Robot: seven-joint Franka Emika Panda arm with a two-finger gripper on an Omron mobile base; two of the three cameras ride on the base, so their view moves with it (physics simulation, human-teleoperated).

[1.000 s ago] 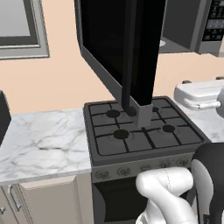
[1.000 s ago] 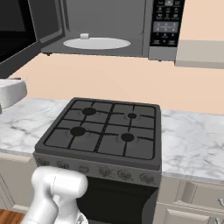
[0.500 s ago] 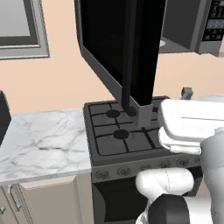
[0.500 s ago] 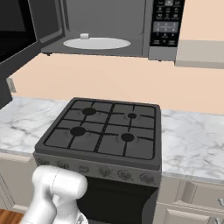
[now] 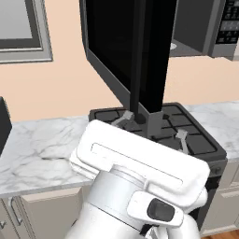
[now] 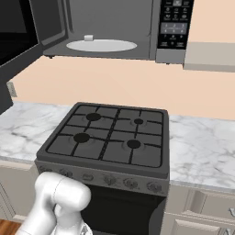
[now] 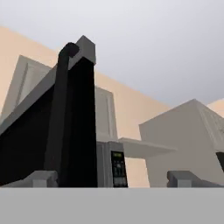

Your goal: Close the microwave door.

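The microwave (image 6: pixel 110 27) hung on the wall directly above the stove (image 6: pixel 108 137), its cavity exposed with a white turntable plate (image 6: pixel 101 45) inside and the keypad (image 6: pixel 173 23) at the cavity's right. The microwave door (image 5: pixel 123 51) stood wide open, hinged at the microwave's left side and swung out over the front of the stove toward the robot, so that its black glass faced the left of the room and its free edge with the bar handle (image 5: pixel 137 56) was the part farthest from the microwave. That handle ran vertically, top to bottom of the door.

In the hand view the gripper (image 7: pixel 113 178) looked upward at the door from below, with the handle (image 7: pixel 59 113) up and to the left of it and the keypad beyond. Its two fingertips (image 7: pixel 41 178) sat well apart with nothing between them, so it was released. It appeared to lie on the door's outer, handle side, which suggests a sideways push toward the microwave would swing the door shut.
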